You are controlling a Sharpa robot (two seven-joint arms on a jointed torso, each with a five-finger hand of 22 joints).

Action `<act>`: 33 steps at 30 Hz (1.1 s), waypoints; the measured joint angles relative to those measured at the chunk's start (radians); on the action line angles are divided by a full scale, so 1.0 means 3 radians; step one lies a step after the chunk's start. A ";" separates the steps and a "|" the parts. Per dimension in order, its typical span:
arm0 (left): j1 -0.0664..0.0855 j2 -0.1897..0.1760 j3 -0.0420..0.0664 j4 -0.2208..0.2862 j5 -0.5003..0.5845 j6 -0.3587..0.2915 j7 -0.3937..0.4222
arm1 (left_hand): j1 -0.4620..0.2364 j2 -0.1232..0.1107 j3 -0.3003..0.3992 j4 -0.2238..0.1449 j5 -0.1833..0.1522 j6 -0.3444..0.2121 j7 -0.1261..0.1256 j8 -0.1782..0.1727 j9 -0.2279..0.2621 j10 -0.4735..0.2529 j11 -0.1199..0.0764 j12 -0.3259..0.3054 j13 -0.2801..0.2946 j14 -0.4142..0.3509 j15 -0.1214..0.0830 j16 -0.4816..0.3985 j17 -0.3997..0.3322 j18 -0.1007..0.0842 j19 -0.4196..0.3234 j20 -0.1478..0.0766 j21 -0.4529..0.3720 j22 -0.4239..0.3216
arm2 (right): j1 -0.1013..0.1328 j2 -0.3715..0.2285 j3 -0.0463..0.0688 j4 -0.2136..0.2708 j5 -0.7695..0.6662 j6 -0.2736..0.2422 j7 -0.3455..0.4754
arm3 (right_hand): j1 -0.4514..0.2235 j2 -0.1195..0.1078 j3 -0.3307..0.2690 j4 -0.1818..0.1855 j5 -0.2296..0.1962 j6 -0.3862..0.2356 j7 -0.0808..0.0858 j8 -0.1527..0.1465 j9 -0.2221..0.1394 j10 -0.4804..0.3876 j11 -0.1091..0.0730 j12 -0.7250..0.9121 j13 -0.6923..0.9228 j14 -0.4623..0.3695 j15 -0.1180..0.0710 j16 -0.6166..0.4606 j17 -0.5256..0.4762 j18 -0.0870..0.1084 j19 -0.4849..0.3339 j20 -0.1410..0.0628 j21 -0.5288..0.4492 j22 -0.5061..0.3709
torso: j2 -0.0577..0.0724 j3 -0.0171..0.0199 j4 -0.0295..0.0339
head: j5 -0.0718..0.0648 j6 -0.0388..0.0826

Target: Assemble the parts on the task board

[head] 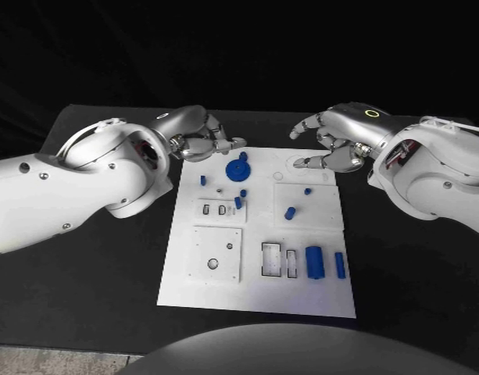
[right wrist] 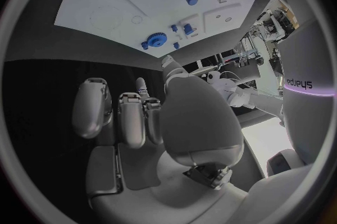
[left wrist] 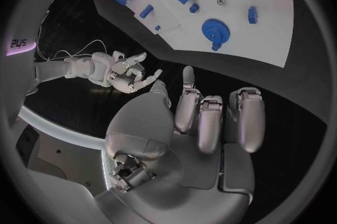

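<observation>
The white task board [head: 259, 234] is laid in the middle of the black counter [head: 81, 297]; a blue gear [head: 238, 171] is seen near its far edge, with small blue pegs [head: 289, 212] scattered about the middle and two longer blue blocks [head: 315, 262] beside a rectangular slot at its near right; the left hand [head: 198, 139] is held over the board's far left corner, fingers loosely curled, nothing grasped; the right hand [head: 335, 141] is poised over the far right corner, fingers apart, likewise released.

Right robot hand [right wrist: 151, 123] empty, near task board [right wrist: 112, 10]; blue gear [right wrist: 154, 40] on it.
</observation>
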 measured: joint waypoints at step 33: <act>0.0020 0.0512 -0.0002 -0.0265 -0.0028 0.1445 -0.0999 | -0.0268 0.0088 -0.0228 -0.0010 -0.0095 0.0030 -0.0112 0.0326 0.1170 -0.0035 -0.0085 0.0130 -0.0032 0.0000 -0.0107 0.0000 -0.0001 0.0002 0.0028 -0.0090 0.0000 -0.0001 | -0.0053 0.0063 -0.0041 -0.0152 0.0096 0.0071 0.0063 | 0.0030 0.0030 -0.0001 -0.0046 0.0136 0.0032 -0.0009 0.0000 -0.0035 0.0000 0.0000 0.0000 -0.0001 0.0000 0.0000 -0.0039 -0.0001 0.0000 -0.0037 -0.0012 -0.0109 -0.0001 | -0.0011 0.0076 -0.0066 | 0.0160 0.0000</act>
